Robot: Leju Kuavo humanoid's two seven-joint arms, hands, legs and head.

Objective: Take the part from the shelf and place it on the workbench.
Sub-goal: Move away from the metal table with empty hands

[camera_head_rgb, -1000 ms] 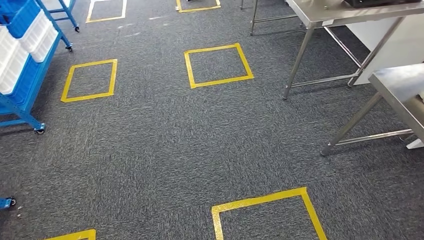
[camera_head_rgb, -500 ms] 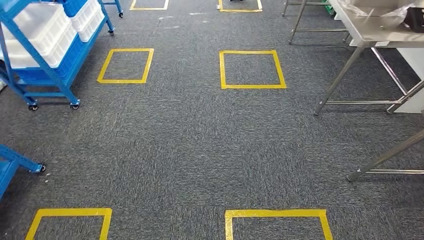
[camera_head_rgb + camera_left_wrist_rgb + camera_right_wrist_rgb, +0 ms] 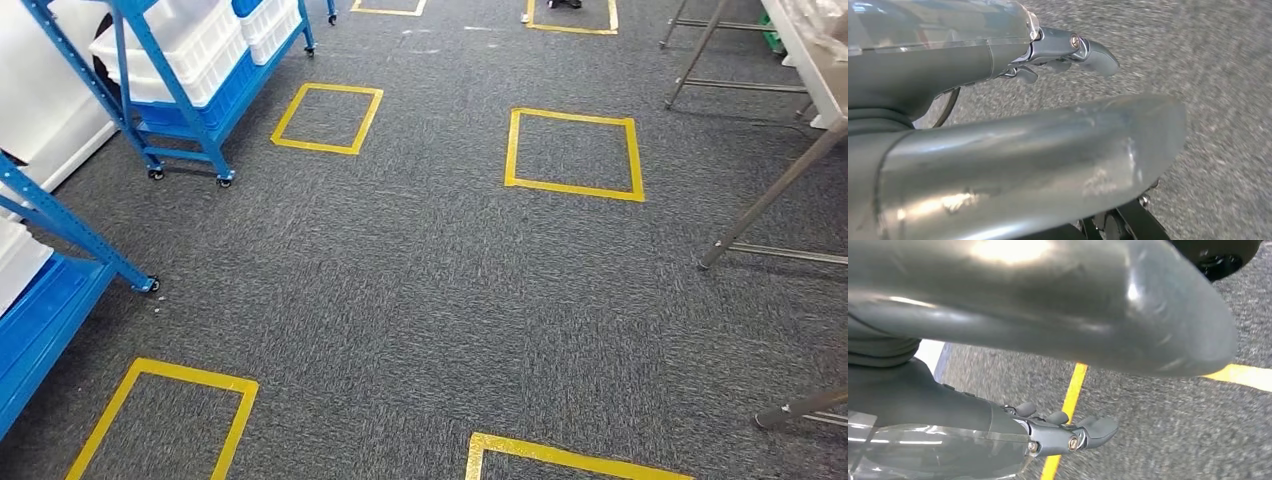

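Both hands, left hand (image 3: 1058, 55) and right hand (image 3: 1068, 432), hang empty, fingers apart; you see two blue shelves (image 3: 190, 90), six yellow floor squares (image 3: 573, 153).

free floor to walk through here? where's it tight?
Open carpet runs up the middle, bordered by the yellow tape squares. Tight on the left: one blue shelf cart holding white bins, and a second blue rack closer in. The right edge is hemmed by metal table legs.
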